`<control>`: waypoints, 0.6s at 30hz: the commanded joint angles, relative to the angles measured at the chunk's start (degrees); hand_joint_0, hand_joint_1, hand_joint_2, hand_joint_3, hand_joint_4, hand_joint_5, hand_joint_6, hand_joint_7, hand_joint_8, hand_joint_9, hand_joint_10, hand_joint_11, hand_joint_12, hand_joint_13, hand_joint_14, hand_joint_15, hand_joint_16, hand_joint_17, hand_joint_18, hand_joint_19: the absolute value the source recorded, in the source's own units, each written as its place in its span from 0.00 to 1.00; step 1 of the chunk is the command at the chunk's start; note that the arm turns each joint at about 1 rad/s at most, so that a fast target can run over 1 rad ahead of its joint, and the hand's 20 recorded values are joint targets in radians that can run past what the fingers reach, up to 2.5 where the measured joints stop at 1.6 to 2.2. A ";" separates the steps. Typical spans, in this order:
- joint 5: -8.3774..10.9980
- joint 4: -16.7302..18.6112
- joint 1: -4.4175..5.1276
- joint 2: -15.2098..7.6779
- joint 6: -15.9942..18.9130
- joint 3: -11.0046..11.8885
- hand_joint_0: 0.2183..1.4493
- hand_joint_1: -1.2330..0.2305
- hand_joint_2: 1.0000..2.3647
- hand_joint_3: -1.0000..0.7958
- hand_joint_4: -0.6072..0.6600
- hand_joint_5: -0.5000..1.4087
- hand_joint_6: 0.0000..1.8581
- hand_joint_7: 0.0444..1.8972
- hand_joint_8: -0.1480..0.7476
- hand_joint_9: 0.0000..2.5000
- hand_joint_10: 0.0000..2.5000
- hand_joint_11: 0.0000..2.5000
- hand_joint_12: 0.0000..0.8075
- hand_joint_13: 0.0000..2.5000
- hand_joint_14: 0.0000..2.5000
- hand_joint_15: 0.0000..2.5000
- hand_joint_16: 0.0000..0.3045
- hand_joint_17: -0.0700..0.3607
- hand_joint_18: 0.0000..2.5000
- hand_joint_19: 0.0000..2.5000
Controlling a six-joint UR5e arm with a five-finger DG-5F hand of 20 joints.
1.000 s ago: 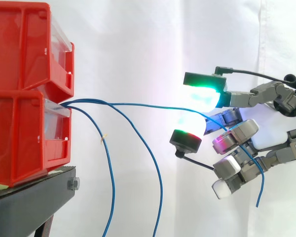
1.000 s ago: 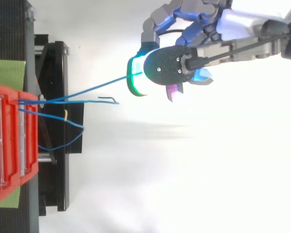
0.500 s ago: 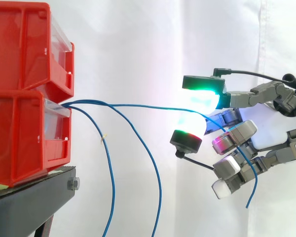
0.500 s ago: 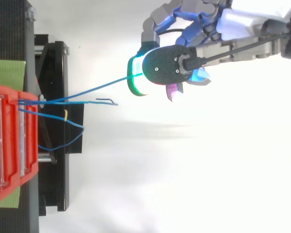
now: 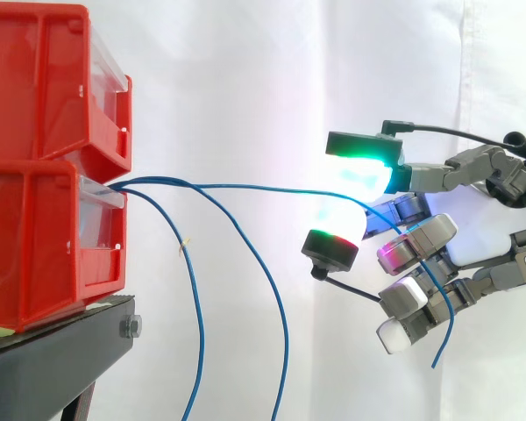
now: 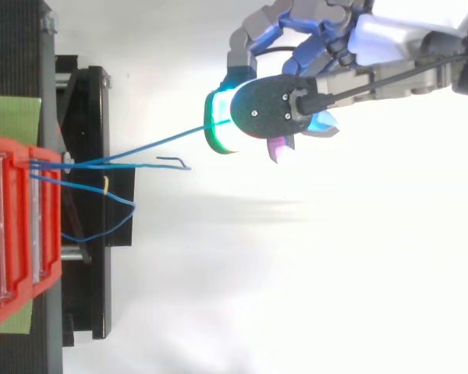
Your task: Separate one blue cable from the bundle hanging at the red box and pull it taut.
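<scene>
- The robot hand (image 5: pixel 478 250), built of silver-grey metal finger links round a white palm shell, looks bluish-grey on its links from above.
- Its thick fingertips (image 5: pixel 359 173) glow: one green and cyan, one white with a red rim, one magenta, others plain white.
- A black speckled oval plate (image 6: pixel 269 109) with small screws backs the green fingertip.

Across from the hand (image 5: pixel 473 250), the red bins (image 5: pixel 44 175) are glossy moulded plastic with clear fronts, on a matt black stand (image 5: pixel 61 360). The blue cable (image 5: pixel 263 187) running into the hand has a smooth, faintly shiny sheath. The hand shows satin grey links, matt black caps and frosted translucent pads (image 5: pixel 361 175); behind it hangs a matt white cloth curtain (image 5: pixel 245 88).
</scene>
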 commanded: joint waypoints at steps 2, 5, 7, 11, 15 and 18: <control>-0.01 0.05 -0.01 -0.01 -0.05 -0.03 0.29 0.45 0.00 0.28 0.48 0.14 0.49 0.48 0.44 0.37 0.36 0.57 0.41 0.39 0.01 0.34 0.13 0.38 0.26 0.22; -0.01 0.05 -0.01 -0.01 -0.05 -0.03 0.27 0.45 0.00 0.28 0.50 0.14 0.49 0.48 0.44 0.36 0.37 0.57 0.42 0.39 0.01 0.34 0.14 0.38 0.26 0.22; 0.08 -0.03 -0.01 -0.01 -0.14 -0.03 0.27 0.45 0.00 0.28 0.50 0.14 0.49 0.48 0.44 0.36 0.37 0.56 0.42 0.39 0.01 0.34 0.14 0.38 0.26 0.22; -0.01 0.05 -0.01 0.08 0.04 -0.03 0.27 0.45 0.00 0.28 0.51 0.14 0.49 0.48 0.44 0.36 0.37 0.57 0.42 0.39 0.01 0.34 0.14 0.38 0.26 0.22; -0.01 0.14 -0.01 -0.01 -0.23 0.06 0.26 0.46 0.00 0.28 0.52 0.14 0.49 0.48 0.45 0.36 0.37 0.56 0.42 0.39 0.01 0.34 0.14 0.38 0.26 0.22; -0.01 0.05 -0.01 -0.01 -0.31 0.06 0.26 0.46 0.00 0.28 0.53 0.14 0.49 0.47 0.45 0.36 0.37 0.55 0.42 0.39 0.01 0.35 0.14 0.39 0.26 0.22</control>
